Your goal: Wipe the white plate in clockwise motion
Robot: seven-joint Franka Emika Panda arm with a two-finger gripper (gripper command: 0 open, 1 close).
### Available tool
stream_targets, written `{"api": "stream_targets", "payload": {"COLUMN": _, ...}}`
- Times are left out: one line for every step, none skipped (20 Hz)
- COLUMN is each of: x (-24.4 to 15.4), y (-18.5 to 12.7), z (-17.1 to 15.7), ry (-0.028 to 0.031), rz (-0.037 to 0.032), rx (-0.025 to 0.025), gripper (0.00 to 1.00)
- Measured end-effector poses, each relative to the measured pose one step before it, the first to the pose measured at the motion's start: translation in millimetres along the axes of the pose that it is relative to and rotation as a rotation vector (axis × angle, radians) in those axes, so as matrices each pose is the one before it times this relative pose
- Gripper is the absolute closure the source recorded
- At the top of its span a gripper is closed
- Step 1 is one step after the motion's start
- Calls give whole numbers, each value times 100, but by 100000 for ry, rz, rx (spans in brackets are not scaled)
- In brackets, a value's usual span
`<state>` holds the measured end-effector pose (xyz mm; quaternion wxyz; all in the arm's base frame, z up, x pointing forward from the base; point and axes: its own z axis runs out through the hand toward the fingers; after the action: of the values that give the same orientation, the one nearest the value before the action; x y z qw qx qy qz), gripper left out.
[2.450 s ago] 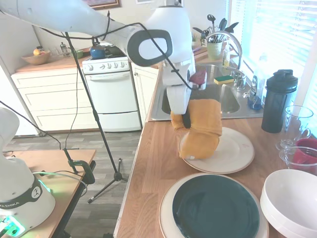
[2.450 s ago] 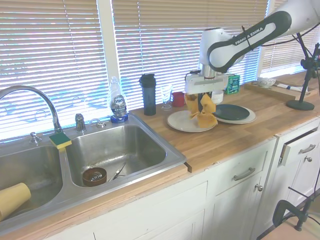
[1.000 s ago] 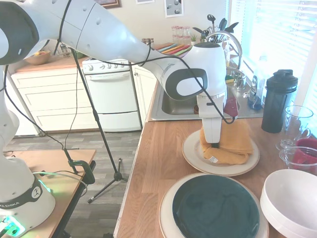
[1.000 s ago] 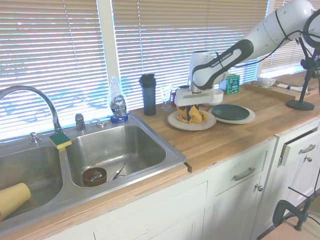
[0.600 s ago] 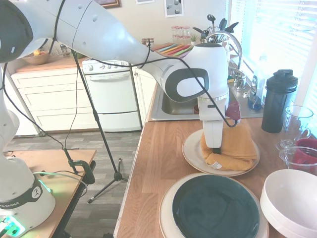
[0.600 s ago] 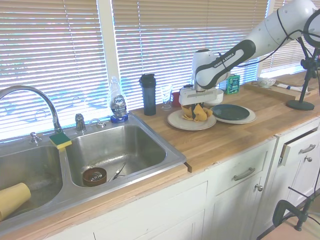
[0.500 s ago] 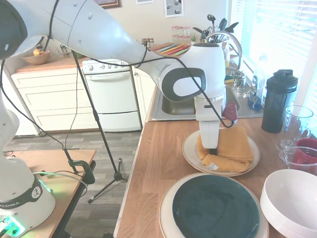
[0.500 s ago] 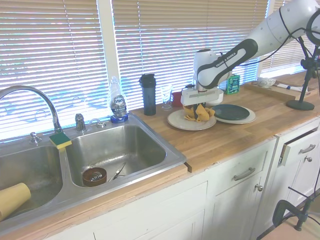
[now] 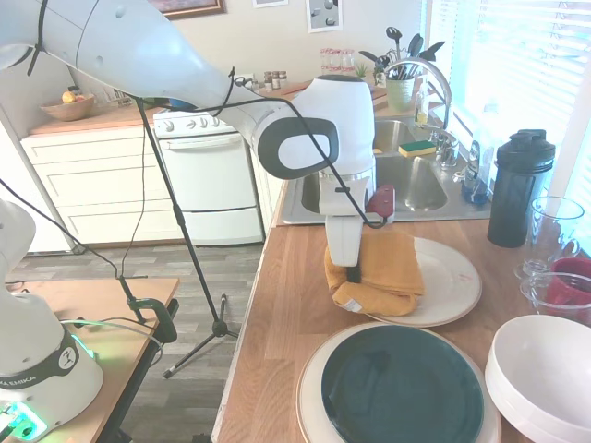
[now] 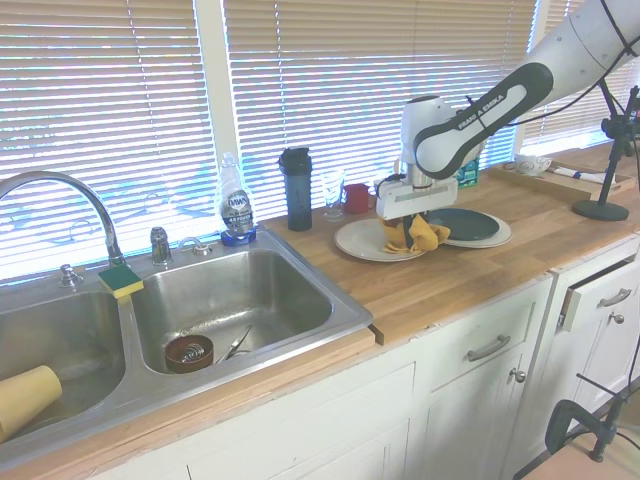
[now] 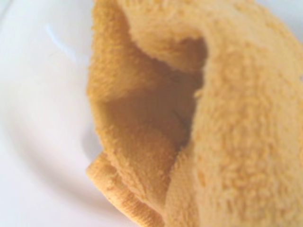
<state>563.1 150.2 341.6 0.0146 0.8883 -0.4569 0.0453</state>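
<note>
Here, fuzzy mustard cloth [image 9: 380,275] on smooth round white plate [image 9: 452,277]

We see a glossy white robot arm [image 9: 138,41] built from thick, rounded segments. Its wrist joint [image 9: 319,125] is a bulbous white shell with a dark grey oval ring set into its side. A thin black cable [image 9: 346,198] runs along the arm and loops down past the wrist. In the second exterior view, a black band along the forearm carries white lettering [image 10: 487,98]. The white base [image 9: 32,355] bears a dark collar and a small green light.
</note>
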Motion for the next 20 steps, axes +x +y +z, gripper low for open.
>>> {"api": "stream_targets", "payload": {"x": -897, "y": -195, "z": -76, "ry": -355, "rz": -508, "rx": 141, "gripper": 100}}
{"api": "stream_targets", "payload": {"x": -941, "y": -294, "z": -108, "ry": -382, "rz": -442, "rx": 281, "gripper": 100}}
{"api": "stream_targets", "payload": {"x": -964, "y": -329, "z": -111, "ry": -331, "rz": -401, "rx": 288, "gripper": 100}}
{"api": "stream_targets", "payload": {"x": -847, "y": -281, "z": -81, "ry": -228, "rz": -424, "rx": 221, "gripper": 100}}
{"api": "stream_targets", "payload": {"x": -750, "y": -245, "z": -73, "ry": -206, "rz": -386, "rx": 199, "gripper": 100}}
{"api": "stream_targets", "payload": {"x": -662, "y": -225, "z": -83, "ry": -158, "rz": -348, "rx": 211, "gripper": 100}}
{"api": "stream_targets", "payload": {"x": -578, "y": -214, "z": -103, "ry": -138, "rz": -228, "rx": 259, "gripper": 100}}
{"api": "stream_targets", "payload": {"x": -514, "y": -211, "z": -119, "ry": -101, "rz": -237, "rx": 294, "gripper": 100}}
{"api": "stream_targets", "payload": {"x": -491, "y": -220, "z": -104, "ry": -103, "rz": -366, "rx": 288, "gripper": 100}}
{"api": "stream_targets", "payload": {"x": -433, "y": -270, "z": -75, "ry": -189, "rz": -237, "rx": 312, "gripper": 100}}
{"api": "stream_targets", "payload": {"x": -300, "y": -352, "z": -64, "ry": -225, "rz": -126, "rx": 414, "gripper": 100}}
{"api": "stream_targets", "payload": {"x": -194, "y": -393, "z": -5, "ry": -302, "rz": -129, "rx": 392, "gripper": 100}}
{"api": "stream_targets", "payload": {"x": -93, "y": -462, "z": 36, "ry": -295, "rz": -117, "rx": 416, "gripper": 100}}
{"api": "stream_targets", "payload": {"x": -38, "y": -493, "z": 124, "ry": -191, "rz": -149, "rx": 315, "gripper": 100}}
{"api": "stream_targets", "payload": {"x": 38, "y": -502, "z": 110, "ry": -129, "rz": -76, "rx": 357, "gripper": 100}}
{"api": "stream_targets", "payload": {"x": 107, "y": -500, "z": 98, "ry": -106, "rz": 20, "rx": 424, "gripper": 100}}
{"api": "stream_targets", "payload": {"x": 173, "y": -555, "z": 123, "ry": -102, "rz": 114, "rx": 510, "gripper": 100}}
{"api": "stream_targets", "payload": {"x": 247, "y": -543, "z": 110, "ry": -56, "rz": 231, "rx": 519, "gripper": 100}}
{"api": "stream_targets", "payload": {"x": 339, "y": -518, "z": 118, "ry": 26, "rz": 383, "rx": 553, "gripper": 100}}
{"api": "stream_targets", "payload": {"x": 466, "y": -547, "z": 157, "ry": 111, "rz": 517, "rx": 536, "gripper": 100}}
